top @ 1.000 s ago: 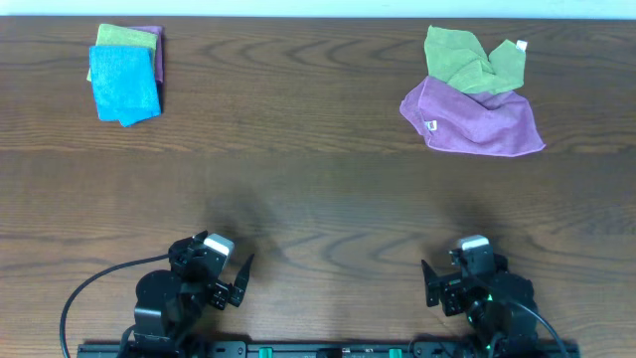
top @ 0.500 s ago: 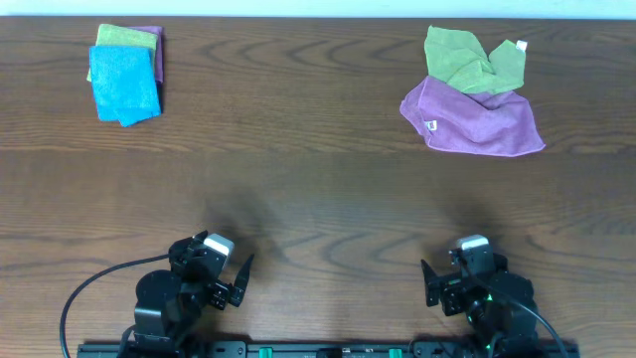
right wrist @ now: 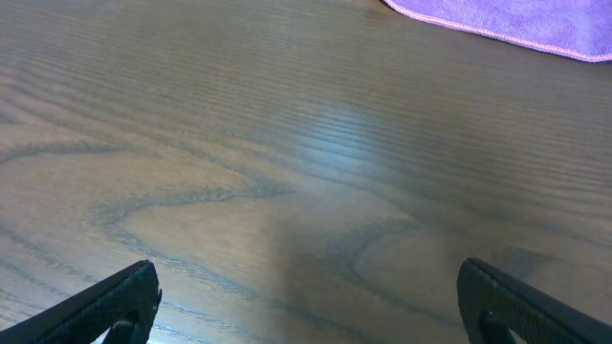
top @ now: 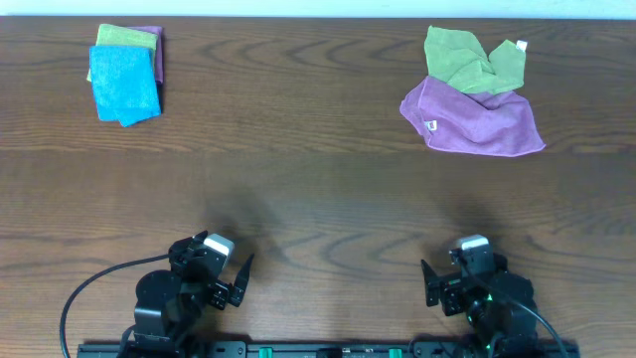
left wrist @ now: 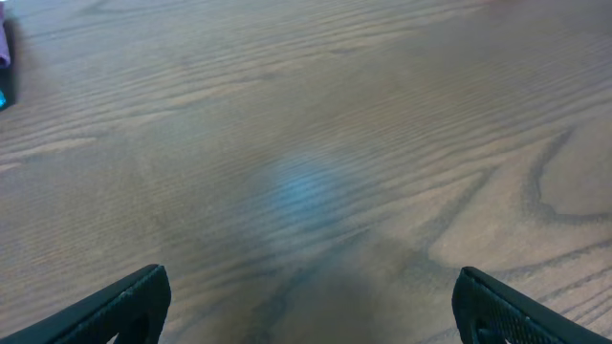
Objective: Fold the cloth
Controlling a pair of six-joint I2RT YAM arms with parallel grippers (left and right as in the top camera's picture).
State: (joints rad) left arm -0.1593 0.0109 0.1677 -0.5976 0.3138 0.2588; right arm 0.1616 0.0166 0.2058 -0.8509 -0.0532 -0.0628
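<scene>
The bright blue cloth [top: 124,84] lies folded at the far left of the table, on top of a folded green cloth and a purple one. My left gripper [top: 227,278] is open and empty near the front edge, far from the blue cloth; its fingers [left wrist: 311,306] show over bare wood. My right gripper [top: 444,281] is open and empty at the front right; its fingers [right wrist: 311,301] also show over bare wood. A sliver of the blue cloth shows at the left wrist view's left edge [left wrist: 3,97].
A crumpled light green cloth [top: 469,57] lies at the far right, overlapping a spread purple cloth [top: 477,117], whose edge shows in the right wrist view [right wrist: 507,19]. A folded green cloth [top: 127,37] and purple cloth [top: 156,60] sit under the blue one.
</scene>
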